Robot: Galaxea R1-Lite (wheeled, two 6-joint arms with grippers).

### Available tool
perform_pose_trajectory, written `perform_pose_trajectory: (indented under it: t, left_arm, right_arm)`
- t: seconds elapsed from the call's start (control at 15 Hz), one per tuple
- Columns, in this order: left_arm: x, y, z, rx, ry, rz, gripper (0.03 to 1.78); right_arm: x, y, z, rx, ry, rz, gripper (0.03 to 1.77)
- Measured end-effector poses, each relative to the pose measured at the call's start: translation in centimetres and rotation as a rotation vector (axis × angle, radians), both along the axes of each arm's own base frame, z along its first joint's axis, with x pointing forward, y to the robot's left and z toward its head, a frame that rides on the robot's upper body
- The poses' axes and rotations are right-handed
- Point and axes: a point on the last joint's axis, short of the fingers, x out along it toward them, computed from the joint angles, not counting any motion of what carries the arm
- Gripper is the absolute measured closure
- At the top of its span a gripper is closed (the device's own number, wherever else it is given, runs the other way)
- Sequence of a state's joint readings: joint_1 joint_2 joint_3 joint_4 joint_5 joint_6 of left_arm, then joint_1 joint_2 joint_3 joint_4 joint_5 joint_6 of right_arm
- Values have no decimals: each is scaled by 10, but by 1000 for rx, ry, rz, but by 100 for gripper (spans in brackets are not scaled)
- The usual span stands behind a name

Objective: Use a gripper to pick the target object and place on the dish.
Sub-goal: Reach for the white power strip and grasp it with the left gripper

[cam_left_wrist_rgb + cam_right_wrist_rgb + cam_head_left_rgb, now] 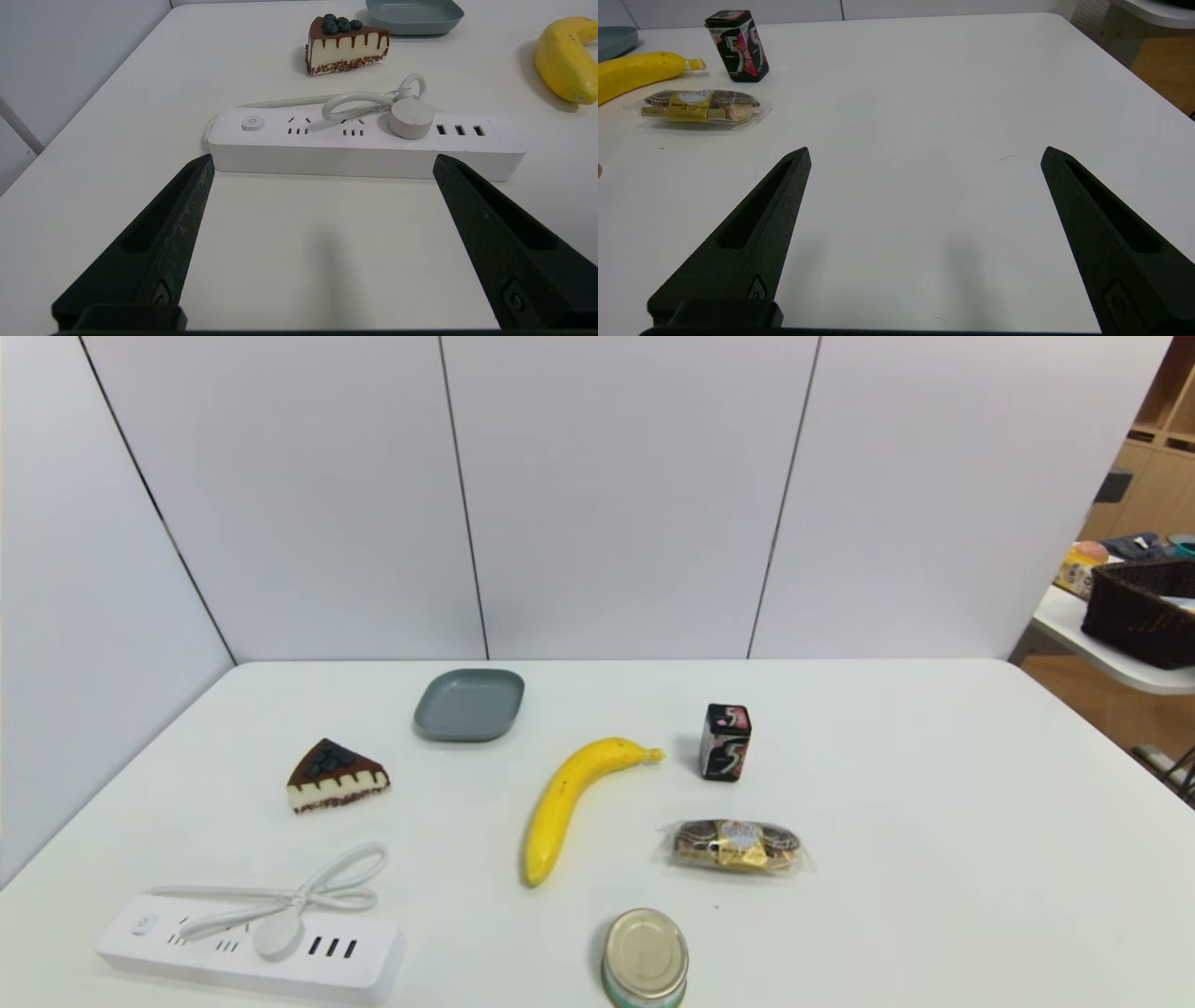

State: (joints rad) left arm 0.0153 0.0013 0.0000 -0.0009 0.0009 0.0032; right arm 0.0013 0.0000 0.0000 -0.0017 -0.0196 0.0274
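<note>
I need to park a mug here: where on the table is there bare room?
Widest: the table's right side, right of the gum box and wrapped snack. A smaller patch lies between power strip and tin. Crowded: around the banana, snack and gum box.

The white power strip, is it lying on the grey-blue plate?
No, the strip lies on the white table, well apart from the plate.
</note>
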Motion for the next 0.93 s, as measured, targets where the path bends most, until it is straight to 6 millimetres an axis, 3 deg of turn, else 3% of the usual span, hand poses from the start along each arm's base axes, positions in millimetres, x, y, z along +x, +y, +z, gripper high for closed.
perform_pose_trajectory:
  t: [0.67,0.93]
  left_arm:
    - [0,0,1,-86,-11,19,12]
    - [-3,2,20,-79,-177,79,12]
  right_arm:
    - [0,0,0,0,0,0,9]
    - [0,0,0,0,0,0,9]
